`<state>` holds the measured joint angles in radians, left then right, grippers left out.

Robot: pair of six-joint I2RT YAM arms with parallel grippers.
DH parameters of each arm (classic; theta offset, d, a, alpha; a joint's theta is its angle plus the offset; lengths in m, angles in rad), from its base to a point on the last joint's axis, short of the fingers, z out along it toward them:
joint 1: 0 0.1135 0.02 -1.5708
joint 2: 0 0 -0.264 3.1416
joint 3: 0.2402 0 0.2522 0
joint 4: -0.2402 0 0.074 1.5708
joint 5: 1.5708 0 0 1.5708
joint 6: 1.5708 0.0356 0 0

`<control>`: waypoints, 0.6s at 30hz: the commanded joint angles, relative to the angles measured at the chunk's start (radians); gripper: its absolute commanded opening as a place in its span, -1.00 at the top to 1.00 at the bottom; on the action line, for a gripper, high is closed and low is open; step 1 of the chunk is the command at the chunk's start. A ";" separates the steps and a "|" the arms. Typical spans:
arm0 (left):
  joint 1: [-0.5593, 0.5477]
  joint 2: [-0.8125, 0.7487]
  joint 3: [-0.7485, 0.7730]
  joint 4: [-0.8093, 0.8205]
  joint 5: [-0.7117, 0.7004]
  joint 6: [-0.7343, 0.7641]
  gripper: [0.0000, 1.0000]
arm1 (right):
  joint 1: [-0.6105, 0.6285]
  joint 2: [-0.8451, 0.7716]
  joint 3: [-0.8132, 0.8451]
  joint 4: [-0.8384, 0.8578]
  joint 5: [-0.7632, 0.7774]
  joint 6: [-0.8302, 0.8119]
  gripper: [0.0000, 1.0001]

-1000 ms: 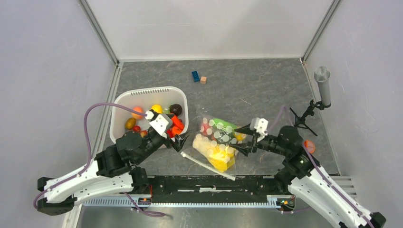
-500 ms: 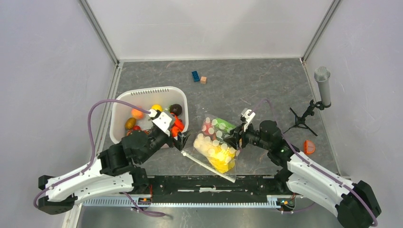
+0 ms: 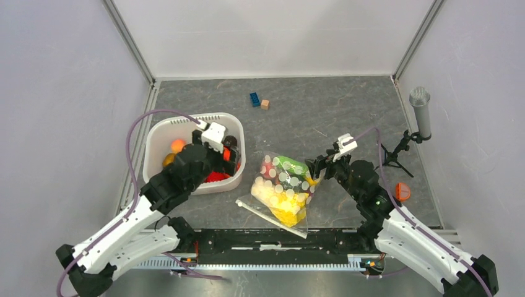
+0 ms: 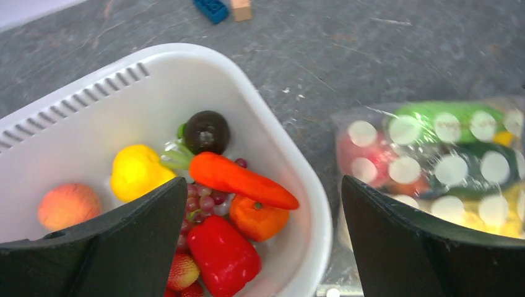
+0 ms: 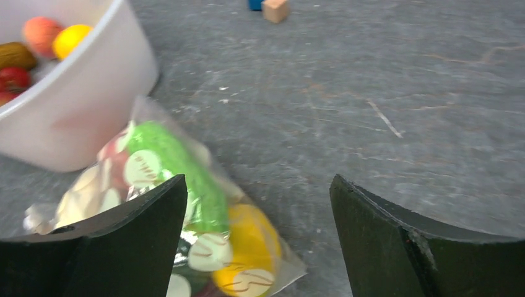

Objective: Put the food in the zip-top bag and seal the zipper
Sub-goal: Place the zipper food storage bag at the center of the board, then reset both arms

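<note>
Both claws gape empty: the left claw (image 4: pixel 264 180) hangs over the basket (image 4: pixel 173 74) holding carrot (image 4: pixel 238 179) and red pepper (image 4: pixel 224 257), the right claw (image 5: pixel 259 179) beside the part-filled zip-top bag (image 3: pixel 282 189) on the tabletop (image 3: pixel 322 111). Unheld, its mouth may flop shut, blocking the next piece.

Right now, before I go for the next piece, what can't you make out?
- Zipper: top view, too thin and clear to tell whether it is pressed shut.
- Basket, near half: top view, the left arm covers it; left wrist view, the gripper's own fingers block the bottom corners.
- Orange object by the microphone stand: top view, too small to identify.
</note>
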<state>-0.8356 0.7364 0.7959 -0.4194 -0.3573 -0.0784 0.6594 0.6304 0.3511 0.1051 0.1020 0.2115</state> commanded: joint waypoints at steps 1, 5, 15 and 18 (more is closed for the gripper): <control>0.159 0.039 0.086 -0.011 0.156 -0.090 -1.00 | 0.000 0.065 0.115 -0.047 0.209 -0.045 -0.81; 0.312 0.098 0.158 -0.062 0.252 -0.110 -1.00 | -0.016 0.173 0.207 -0.103 0.330 -0.050 -0.89; 0.725 0.139 0.188 -0.098 0.350 -0.277 -1.00 | -0.210 0.295 0.331 -0.157 0.229 -0.048 -0.96; 0.731 0.123 0.206 -0.118 0.218 -0.340 -1.00 | -0.252 0.266 0.312 -0.137 0.187 -0.047 -0.96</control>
<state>-0.1226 0.8749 0.9432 -0.5163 -0.0608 -0.2905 0.4538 0.9302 0.6376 -0.0505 0.3492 0.1631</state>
